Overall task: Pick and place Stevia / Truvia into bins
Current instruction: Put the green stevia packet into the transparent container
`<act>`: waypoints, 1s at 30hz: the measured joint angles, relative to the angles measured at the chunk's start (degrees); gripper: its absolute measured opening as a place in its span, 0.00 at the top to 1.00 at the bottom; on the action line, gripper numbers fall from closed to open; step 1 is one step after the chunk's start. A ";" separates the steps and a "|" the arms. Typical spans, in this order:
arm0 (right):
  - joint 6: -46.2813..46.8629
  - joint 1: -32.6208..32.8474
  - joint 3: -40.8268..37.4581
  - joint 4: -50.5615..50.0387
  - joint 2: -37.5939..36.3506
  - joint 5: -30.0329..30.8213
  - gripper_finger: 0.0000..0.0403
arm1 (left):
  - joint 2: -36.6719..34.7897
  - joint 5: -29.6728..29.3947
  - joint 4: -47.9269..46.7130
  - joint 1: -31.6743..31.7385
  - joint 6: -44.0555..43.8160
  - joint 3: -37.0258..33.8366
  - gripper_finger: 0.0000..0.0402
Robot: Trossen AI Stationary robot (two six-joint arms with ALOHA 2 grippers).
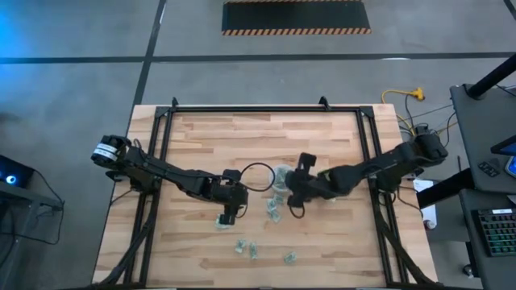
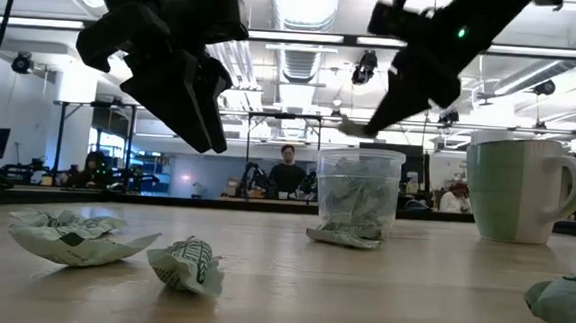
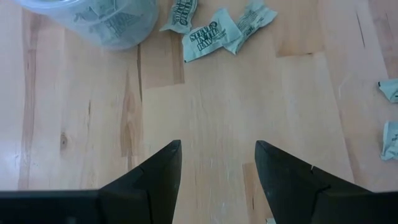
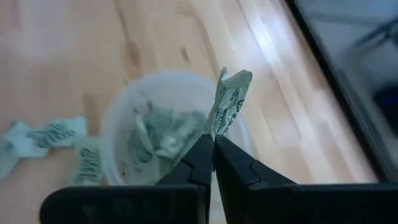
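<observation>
Pale wood tabletop (image 1: 322, 234): we see a crumpled green-white paper sachet (image 4: 229, 102) standing upright, pinched in the right gripper (image 4: 213, 144), directly over the clear plastic cup (image 4: 124, 127), so drop is straight down. Left gripper (image 3: 217, 168) half open, empty, nearby.

We see pale green/white sachets (image 3: 210, 41) w/ dark green print, crumpled. Clear cup (image 4: 168, 118) translucent, whitish, green sachets showing thru. Other cup (image 2: 519, 188) pale green w/ handle. Table (image 1: 322, 242) light wood, plank grain, black frame. Both grippers, left (image 3: 217, 180) & right (image 4: 212, 163), black. Floor grey; black mat (image 1: 296, 16) w/ yellow-black hazard edge.
</observation>
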 joint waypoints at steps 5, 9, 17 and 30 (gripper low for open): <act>1.81 -2.64 -0.04 -1.89 1.41 -6.15 0.98 | 0.00 0.00 0.01 -0.01 0.02 -0.07 0.53; 1.73 -2.88 -0.04 -2.07 1.74 -6.69 0.98 | 0.00 -0.02 0.08 0.00 0.35 -0.08 0.53; 1.86 -2.88 -0.04 -3.25 1.74 -6.69 0.97 | 0.00 -0.07 0.37 0.00 0.33 -0.67 0.53; 2.90 -2.80 3.01 -9.82 0.66 -5.69 0.69 | 0.00 -0.19 0.51 0.01 0.26 -0.82 0.53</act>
